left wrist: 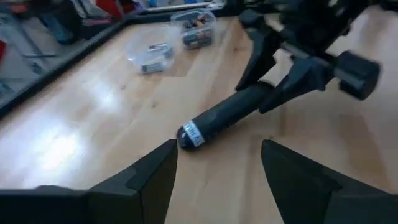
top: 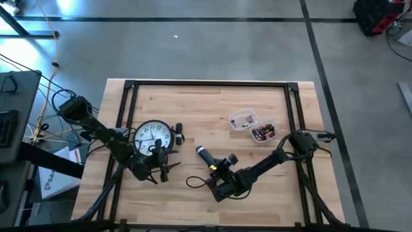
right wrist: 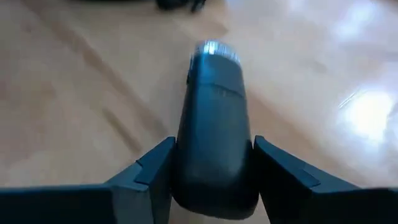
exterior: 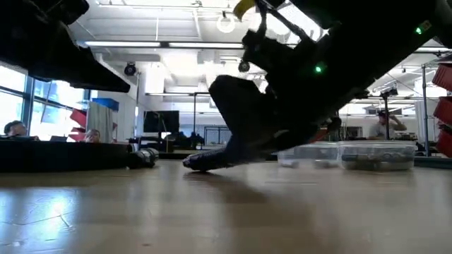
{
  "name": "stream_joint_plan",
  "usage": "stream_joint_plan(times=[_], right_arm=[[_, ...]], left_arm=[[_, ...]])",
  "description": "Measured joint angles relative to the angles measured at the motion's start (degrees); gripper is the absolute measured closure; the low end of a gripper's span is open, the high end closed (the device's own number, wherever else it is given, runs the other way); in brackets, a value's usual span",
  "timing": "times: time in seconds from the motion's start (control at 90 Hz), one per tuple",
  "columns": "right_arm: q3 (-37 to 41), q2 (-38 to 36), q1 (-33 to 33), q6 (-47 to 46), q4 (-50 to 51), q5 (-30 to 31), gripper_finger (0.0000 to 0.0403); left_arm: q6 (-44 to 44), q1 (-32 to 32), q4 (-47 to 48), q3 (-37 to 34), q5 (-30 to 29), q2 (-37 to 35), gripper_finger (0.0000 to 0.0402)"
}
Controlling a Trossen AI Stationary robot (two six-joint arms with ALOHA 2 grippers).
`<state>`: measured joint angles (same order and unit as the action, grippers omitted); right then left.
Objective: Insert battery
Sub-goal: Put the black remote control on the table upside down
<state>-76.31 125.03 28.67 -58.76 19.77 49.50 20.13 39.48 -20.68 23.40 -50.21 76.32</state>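
A dark cylinder (top: 205,154) with a silver-ringed end (left wrist: 189,134) lies near the table's middle front. My right gripper (top: 217,164) is shut on it. My left gripper (left wrist: 217,155) stands open to the cylinder's left, near the front of the white wall clock (top: 153,136). Its fingers point at the cylinder's ringed end and touch nothing. Loose batteries lie in a clear tub (top: 262,133) at the right, and a second clear tub (top: 243,120) stands beside it. The clock lies flat on the wood. My right gripper pinches the dark cylinder's body (right wrist: 214,149) between its two fingers, back from the ringed end. The fingers (left wrist: 292,84) come down from above on a slant and lie across it. The cylinder is tilted, its ringed end (exterior: 201,163) low at the table.
A black frame (top: 206,84) runs round the wooden table top. A small dark part (top: 178,133) lies by the clock's right side. Bare wood lies between the clock and the tubs, and along the far side.
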Motion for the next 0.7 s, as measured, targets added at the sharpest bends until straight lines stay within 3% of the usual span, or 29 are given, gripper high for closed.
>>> stream_joint_plan(times=[0.244, 0.389, 0.556, 0.7], right_arm=[[-0.9, -0.5, -2.0, 9.7, 1.5, -13.3, 0.0228], [-4.7, -0.3, -2.2, 18.5, 8.8, -19.4, 0.0227], [-10.9, -0.1, -1.2, 31.0, 20.4, -24.4, 0.0227], [-13.5, 0.1, -1.0, 37.3, 24.7, -30.4, 0.0227]], left_arm=[[-7.0, -4.4, -12.3, 0.1, 10.1, 5.5, 0.0191], [-12.4, -8.8, -18.9, 2.4, 15.4, 12.0, 0.0191], [-15.2, -13.0, -19.2, 7.3, 23.6, 18.4, 0.0191], [-15.9, -15.5, -19.2, 10.8, 29.0, 23.2, 0.0191]])
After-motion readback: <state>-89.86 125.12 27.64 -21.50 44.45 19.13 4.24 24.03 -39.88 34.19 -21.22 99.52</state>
